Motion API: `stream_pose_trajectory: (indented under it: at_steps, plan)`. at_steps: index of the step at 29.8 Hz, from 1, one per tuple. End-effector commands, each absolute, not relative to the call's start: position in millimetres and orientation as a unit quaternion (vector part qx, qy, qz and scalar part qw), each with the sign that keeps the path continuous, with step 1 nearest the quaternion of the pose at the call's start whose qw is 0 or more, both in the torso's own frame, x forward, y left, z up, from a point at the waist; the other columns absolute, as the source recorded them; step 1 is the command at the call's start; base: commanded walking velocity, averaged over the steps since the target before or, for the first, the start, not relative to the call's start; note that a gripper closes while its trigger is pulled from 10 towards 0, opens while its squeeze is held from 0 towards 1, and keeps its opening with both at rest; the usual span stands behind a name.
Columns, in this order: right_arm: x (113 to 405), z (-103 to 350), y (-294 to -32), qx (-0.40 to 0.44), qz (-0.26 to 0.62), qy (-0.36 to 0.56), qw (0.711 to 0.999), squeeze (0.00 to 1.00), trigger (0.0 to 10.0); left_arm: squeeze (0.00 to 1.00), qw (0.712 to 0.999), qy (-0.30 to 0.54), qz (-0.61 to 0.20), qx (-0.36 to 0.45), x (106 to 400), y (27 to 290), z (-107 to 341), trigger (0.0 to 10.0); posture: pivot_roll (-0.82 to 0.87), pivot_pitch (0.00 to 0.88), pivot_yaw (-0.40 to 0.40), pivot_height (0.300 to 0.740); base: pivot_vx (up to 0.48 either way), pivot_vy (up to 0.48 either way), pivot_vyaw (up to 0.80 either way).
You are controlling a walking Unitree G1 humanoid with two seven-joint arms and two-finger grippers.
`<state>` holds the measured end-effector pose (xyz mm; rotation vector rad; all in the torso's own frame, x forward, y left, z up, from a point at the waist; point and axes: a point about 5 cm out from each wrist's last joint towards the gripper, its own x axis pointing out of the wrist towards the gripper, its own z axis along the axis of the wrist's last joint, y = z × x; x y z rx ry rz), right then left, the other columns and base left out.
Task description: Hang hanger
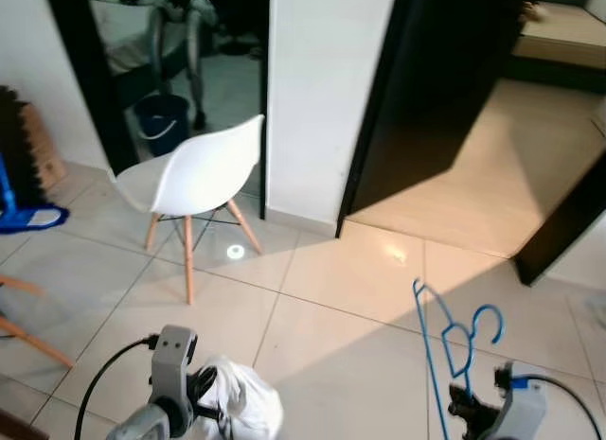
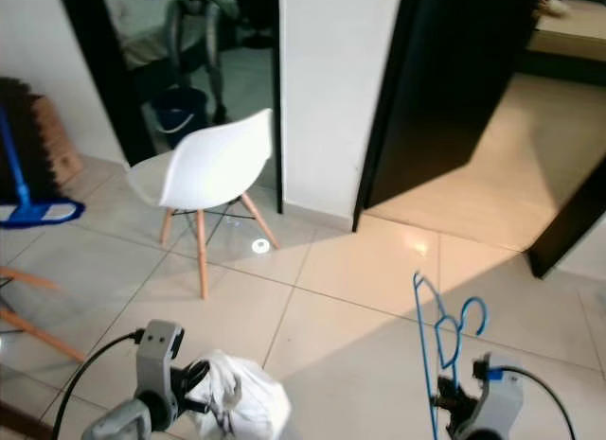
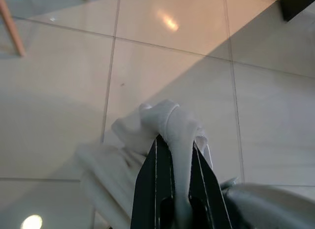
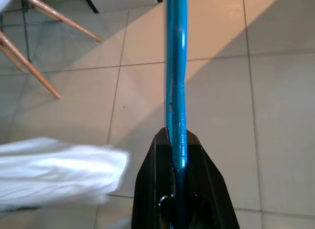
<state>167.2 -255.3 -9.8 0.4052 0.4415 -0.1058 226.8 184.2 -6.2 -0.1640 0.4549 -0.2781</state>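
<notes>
Hanger [image 1: 453, 341] clamped, right end effector [image 1: 461, 402] | white chair [image 1: 194, 175] ahead-left | tiled floor [image 1: 350, 298]

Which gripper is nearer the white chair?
Left. The left gripper, shut on a white cloth, is just in front of the chair. The right gripper, shut on the blue hanger, is far off to its right.

Bright doorway light; diagonal floor shadow (soft)

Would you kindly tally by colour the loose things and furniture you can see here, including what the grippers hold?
Blue: 3, the hanger in the right gripper, the mop, the bucket
White: 2, the chair, the cloth in the left gripper
Total: more than 5, with the wooden-legged seat at the left edge and the bed through the doorway
</notes>
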Motion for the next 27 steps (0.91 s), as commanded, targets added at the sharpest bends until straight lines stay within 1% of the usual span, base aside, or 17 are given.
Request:
stream_pose_trajectory:
  at_steps: [1,4,6,10,15,17,20,21,22,24,27]
  plan:
    - [164,-15,-257,0.222,-0.062,0.200,0.952,0.00,10.0,0.00,0.965,0.205,-0.122,-0.109,229,187,-6,10.0,-0.02,0.085,-0.032,0.740,0.000,0.000,-0.80]
    - [167,-17,-260,0.199,-0.066,0.214,0.954,0.00,10.0,0.00,0.966,0.201,-0.124,-0.109,231,188,-6,10.0,-0.02,0.080,-0.033,0.740,0.000,0.000,-0.80]
    - [171,-15,-255,0.204,-0.061,0.213,0.953,0.00,10.0,0.00,0.964,0.203,-0.138,-0.101,231,186,-6,10.0,-0.02,0.083,-0.033,0.740,0.000,0.000,-0.80]
    - [177,-11,-246,0.214,-0.058,0.201,0.954,0.00,10.0,0.00,0.963,0.204,-0.138,-0.107,230,185,-8,10.0,-0.02,0.083,-0.033,0.740,0.000,0.000,-0.80]
    - [185,11,-211,0.221,-0.042,0.170,0.959,0.00,10.0,0.00,0.962,0.202,-0.146,-0.109,231,184,-11,10.0,-0.02,0.084,-0.028,0.740,0.000,0.000,-0.80]
    - [185,15,-206,0.222,-0.040,0.166,0.960,0.00,10.0,0.00,0.962,0.201,-0.147,-0.109,232,183,-11,10.0,-0.02,0.084,-0.028,0.740,0.000,0.000,-0.80]
    - [185,48,-172,0.228,-0.026,0.147,0.962,0.00,10.0,0.00,0.961,0.200,-0.154,-0.110,232,181,-10,10.0,-0.02,0.086,-0.030,0.740,0.000,0.000,-0.80]
    - [185,48,-172,0.228,-0.026,0.147,0.962,0.00,10.0,0.00,0.961,0.200,-0.154,-0.110,232,181,-10,10.0,-0.02,0.086,-0.030,0.740,0.000,0.000,-0.80]
    - [182,62,-157,0.230,-0.020,0.141,0.963,0.00,10.0,0.00,0.961,0.200,-0.155,-0.110,232,181,-10,10.0,-0.02,0.088,-0.032,0.740,0.000,0.000,-0.80]
    - [182,62,-157,0.230,-0.020,0.141,0.963,0.00,10.0,0.00,0.961,0.200,-0.155,-0.110,232,181,-10,10.0,-0.02,0.088,-0.032,0.740,0.000,0.000,-0.80]
    - [166,102,-119,0.241,-0.012,0.128,0.962,0.00,10.0,0.00,0.961,0.199,-0.161,-0.109,231,179,-11,10.0,-0.03,0.092,-0.033,0.740,0.000,0.000,-0.80]
